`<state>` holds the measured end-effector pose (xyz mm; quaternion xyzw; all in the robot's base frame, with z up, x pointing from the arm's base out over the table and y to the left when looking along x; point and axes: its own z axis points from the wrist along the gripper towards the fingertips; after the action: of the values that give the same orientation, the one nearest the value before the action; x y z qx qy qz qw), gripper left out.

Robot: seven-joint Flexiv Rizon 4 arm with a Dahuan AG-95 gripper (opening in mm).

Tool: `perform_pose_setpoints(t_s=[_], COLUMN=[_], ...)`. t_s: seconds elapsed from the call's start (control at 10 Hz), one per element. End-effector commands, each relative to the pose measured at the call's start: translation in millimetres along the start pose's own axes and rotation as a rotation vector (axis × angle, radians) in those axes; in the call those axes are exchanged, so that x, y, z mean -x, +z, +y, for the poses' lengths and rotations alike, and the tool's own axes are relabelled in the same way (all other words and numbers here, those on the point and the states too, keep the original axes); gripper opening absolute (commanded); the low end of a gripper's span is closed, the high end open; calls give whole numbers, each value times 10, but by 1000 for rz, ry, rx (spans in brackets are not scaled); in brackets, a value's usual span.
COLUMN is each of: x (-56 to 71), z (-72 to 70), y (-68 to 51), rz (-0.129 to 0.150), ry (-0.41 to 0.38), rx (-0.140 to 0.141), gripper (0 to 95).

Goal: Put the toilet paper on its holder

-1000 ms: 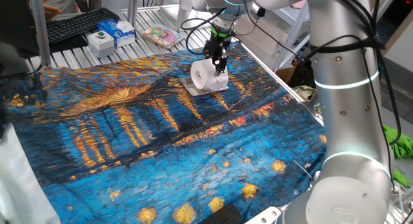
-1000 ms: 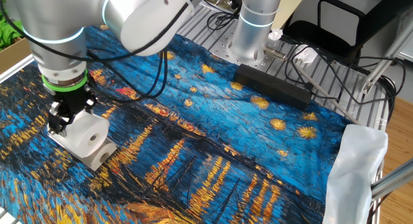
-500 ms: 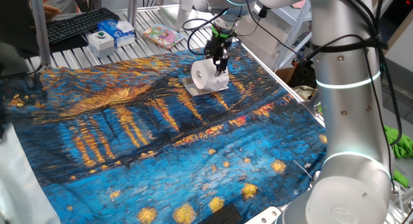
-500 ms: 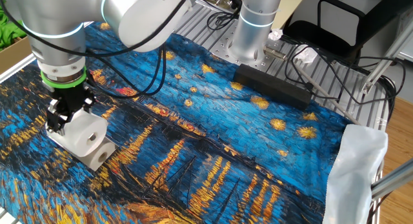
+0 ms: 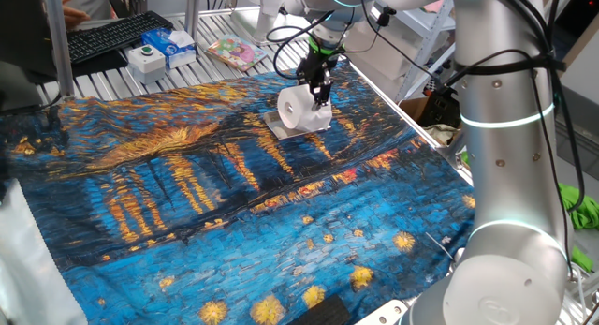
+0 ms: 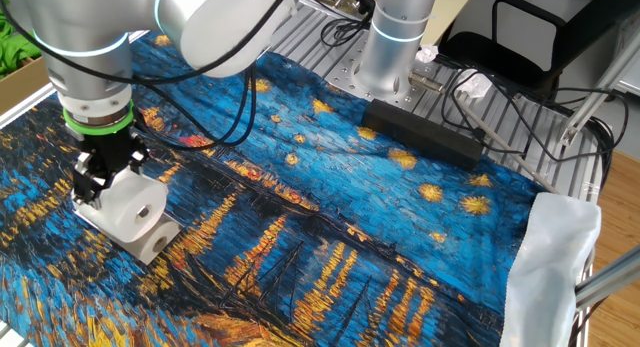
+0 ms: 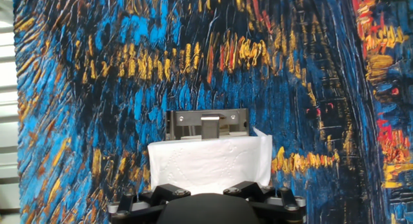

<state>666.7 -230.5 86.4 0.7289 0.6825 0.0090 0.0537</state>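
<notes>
I can't read any text, label, brand or number from any of my three views. The small boxes (image 5: 171,46) and the colourful packet (image 5: 234,51) at the far end of the worktop (image 5: 112,77) carry print, but it is too small and blurred.

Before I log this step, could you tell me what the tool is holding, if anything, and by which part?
It cannot be told: the tool sits against the top of the toilet paper, its fingertips hidden.
</notes>
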Motion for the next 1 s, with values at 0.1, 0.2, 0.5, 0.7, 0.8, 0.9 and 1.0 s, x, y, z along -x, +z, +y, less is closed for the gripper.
perform_pose_setpoints(t_s=[0.1, 0.2, 0.5, 0.7, 0.8, 0.9, 1.0], x=[-2, -2, -2, -3, -3, -3, -3], z=[1, 1, 1, 1, 2, 2, 2], y=[4, 4, 5, 6, 9, 11, 12], rz=[8, 8, 7, 7, 7, 8, 8], ry=[8, 8, 13, 23, 27, 40, 39], rx=[-3, -4, -5, -6, -6, -6, -6], gripper=[380, 380, 570, 570, 570, 950, 950])
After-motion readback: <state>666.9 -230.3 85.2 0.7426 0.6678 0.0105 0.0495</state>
